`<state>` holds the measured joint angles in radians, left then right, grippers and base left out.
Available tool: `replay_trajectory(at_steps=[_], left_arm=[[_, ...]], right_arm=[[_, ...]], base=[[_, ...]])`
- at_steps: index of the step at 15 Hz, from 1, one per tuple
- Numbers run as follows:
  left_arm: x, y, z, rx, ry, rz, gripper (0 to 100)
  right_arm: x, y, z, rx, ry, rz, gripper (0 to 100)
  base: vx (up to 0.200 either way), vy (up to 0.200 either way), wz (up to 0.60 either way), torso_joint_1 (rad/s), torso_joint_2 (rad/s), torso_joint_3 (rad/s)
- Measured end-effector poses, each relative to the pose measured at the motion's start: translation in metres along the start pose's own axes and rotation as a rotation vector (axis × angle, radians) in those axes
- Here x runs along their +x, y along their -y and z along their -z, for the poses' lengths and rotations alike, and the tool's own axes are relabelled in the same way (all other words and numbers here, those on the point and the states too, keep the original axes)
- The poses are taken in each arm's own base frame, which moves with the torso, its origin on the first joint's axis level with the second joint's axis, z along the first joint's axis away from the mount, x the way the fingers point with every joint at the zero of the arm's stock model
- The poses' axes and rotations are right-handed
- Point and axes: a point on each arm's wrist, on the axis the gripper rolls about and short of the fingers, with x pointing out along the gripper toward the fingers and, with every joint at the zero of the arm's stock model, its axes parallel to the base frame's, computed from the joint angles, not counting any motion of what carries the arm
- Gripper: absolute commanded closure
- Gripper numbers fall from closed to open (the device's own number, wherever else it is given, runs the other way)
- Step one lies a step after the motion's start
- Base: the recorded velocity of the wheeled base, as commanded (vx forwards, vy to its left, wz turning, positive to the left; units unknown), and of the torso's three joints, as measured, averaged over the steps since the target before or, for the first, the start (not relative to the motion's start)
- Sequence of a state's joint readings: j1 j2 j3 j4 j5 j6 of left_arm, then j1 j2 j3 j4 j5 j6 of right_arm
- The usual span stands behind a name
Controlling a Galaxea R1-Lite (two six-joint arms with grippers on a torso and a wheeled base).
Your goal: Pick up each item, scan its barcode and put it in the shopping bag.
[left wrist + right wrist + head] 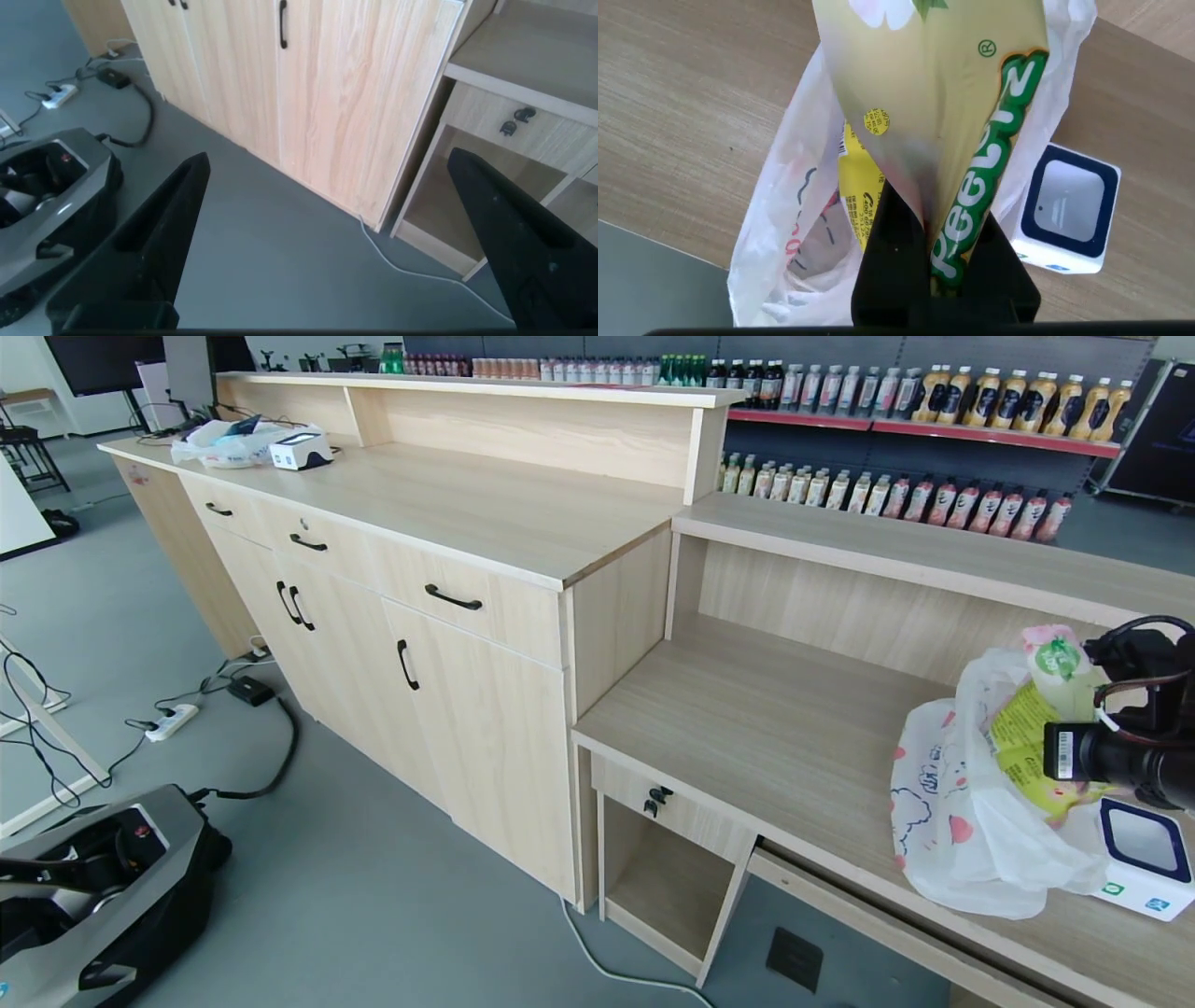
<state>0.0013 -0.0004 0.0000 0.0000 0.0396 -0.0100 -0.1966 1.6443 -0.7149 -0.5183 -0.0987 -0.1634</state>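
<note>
At the counter [794,737], near its front edge, my right gripper [929,252] grips a packet [934,93] over the open bag [952,840] beside the scanner [1144,863]; bagging step, I judge: lower, then release.

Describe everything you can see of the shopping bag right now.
The shopping bag is thin, translucent white plastic printed with red and blue cartoon shapes. It sits slumped on the lower wooden desk, mouth open upward, right beside the white scanner box. A yellow packet lies inside; the right gripper holds a yellow-green snack packet at its mouth.
</note>
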Motion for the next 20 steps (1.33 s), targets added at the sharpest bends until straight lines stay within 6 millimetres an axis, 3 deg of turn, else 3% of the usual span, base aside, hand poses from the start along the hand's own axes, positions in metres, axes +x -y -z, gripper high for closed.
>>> replay_trajectory(at_steps=[5,19,20], left_arm=[[0.0,0.0,0.0,0.0,0.0,0.0,0],[0.0,0.0,0.0,0.0,0.0,0.0,0],[0.0,0.0,0.0,0.0,0.0,0.0,0]], right_arm=[[0.01,-0.011,0.006,-0.013,-0.026,-0.032,100],[0.029,-0.014,0.017,-0.016,-0.04,-0.029,100],[0.029,-0.013,0.018,-0.015,-0.043,-0.029,0]], base=[[0.0,0.0,0.0,0.0,0.0,0.0],[0.0,0.0,0.0,0.0,0.0,0.0],[0.0,0.0,0.0,0.0,0.0,0.0]])
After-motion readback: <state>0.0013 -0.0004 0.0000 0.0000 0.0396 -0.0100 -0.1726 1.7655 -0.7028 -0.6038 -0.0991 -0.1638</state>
